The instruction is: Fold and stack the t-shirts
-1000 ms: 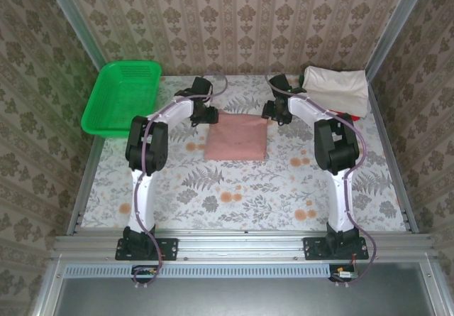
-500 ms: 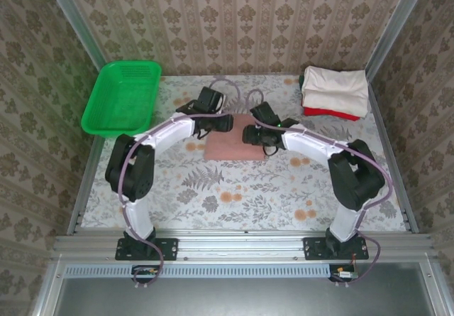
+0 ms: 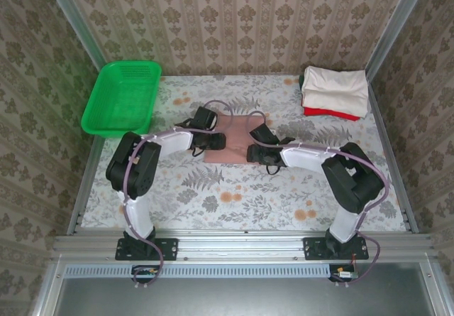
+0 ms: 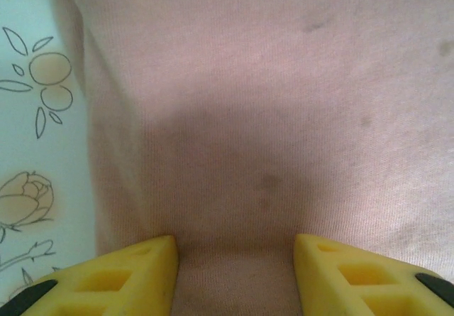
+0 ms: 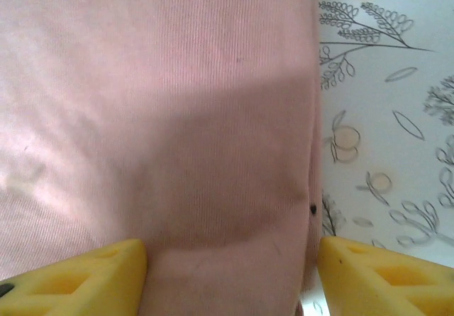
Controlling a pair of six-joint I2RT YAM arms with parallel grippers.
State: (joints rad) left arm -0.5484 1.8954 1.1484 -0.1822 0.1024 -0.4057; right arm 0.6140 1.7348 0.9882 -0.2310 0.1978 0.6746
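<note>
The dusty-pink t-shirt lies folded into a rectangle at the table's middle. My left gripper sits low over its near-left part, jaws open, yellow fingertips spread with pink cloth between them. My right gripper sits over the shirt's near-right edge, also open, one fingertip past the shirt's edge above the tablecloth. A folded cream t-shirt rests on a folded red one at the far right.
A green mesh basket stands at the far left, partly over the table's edge. The floral tablecloth covers the table between the shirt and the arm bases. Metal frame rails run along both sides.
Both grippers have come from the shirt's far edge back toward me over the shirt, and now sit at its near half. The shirt looks about as long front to back as before.
</note>
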